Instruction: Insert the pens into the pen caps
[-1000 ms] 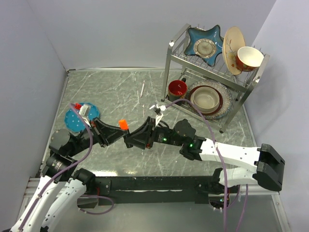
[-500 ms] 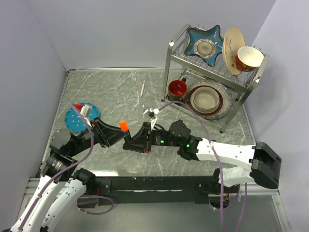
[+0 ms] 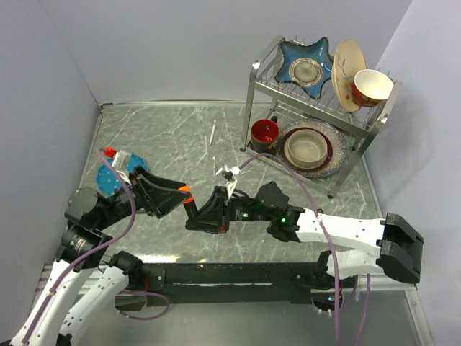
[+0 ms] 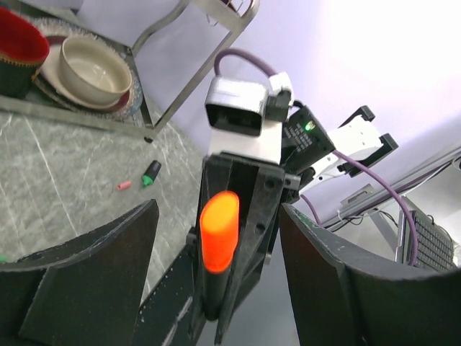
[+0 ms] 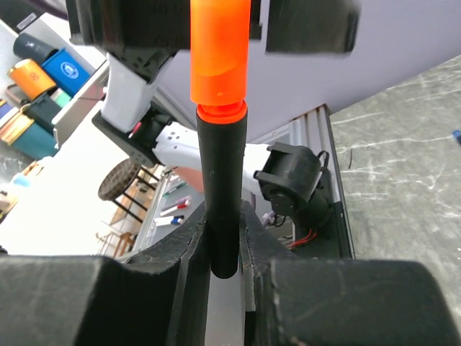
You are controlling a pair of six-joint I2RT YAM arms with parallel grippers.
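Grey marbled surface (image 3: pixel 166 137) carries a steel dish rack (image 3: pixel 251 108) at its far right. Over the middle the two arms meet. The right pincer (image 5: pixel 223 241) is clamped on the black barrel of the orange marker (image 5: pixel 222 180). The left pincer (image 4: pixel 216 216) is spread wide, its fingers (image 4: pixel 94 252) flanking the orange cap (image 4: pixel 218 231) seated on the marker's end, gaps showing either side. Near the rack's leg lie a green-tipped marker (image 4: pixel 150 173) and a pink cap (image 4: pixel 124 185).
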